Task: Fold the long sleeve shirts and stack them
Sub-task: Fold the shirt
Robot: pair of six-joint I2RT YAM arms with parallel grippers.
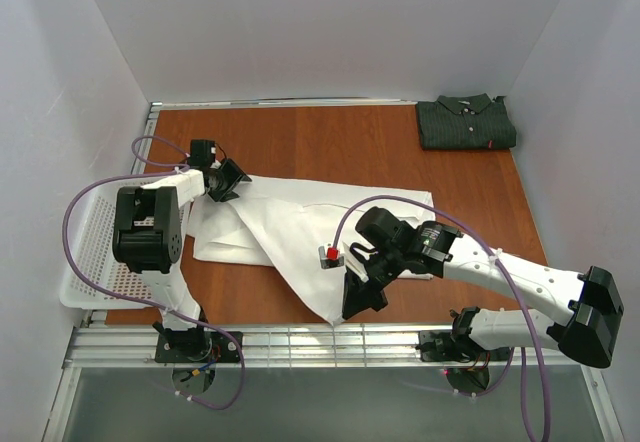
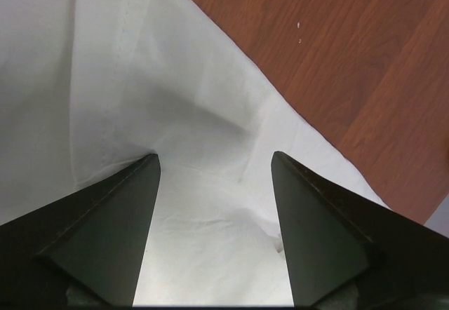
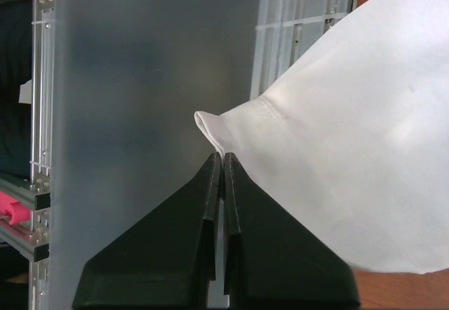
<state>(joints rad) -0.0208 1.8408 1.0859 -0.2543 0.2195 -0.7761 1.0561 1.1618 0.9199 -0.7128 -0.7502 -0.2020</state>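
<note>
Right claw (image 3: 223, 159) first: its jaws are pressed together on a hemmed corner of the white shirt (image 3: 351, 170), with a small curl of cloth poking out just past the tips. On the overhead camera I see the right claw (image 1: 350, 302) at the near edge of the tabletop (image 1: 330, 142), where the shirt is drawn out into a point. The left claw (image 2: 214, 159) stands wide, both fingers (image 2: 119, 233) aimed down at white cloth close to its edge, with bare wood beyond. I cannot tell whether the tips touch the fabric. Seen from above, the left claw (image 1: 222, 184) is at the far left end of the shirt.

The tabletop is brown wood between white walls. Across its middle lies the white shirt (image 1: 290, 222), spread flat but creased, with one layer turned over along a diagonal fold. A white mesh basket (image 1: 85, 252) sits at the left edge beside the left arm, near the shirt; I cannot tell whether they touch. The dark shirt (image 1: 465, 124) lies folded in the far right corner, collar toward the back wall, well apart from the white one. A small red tag (image 1: 490, 145) shows at its near edge.
</note>
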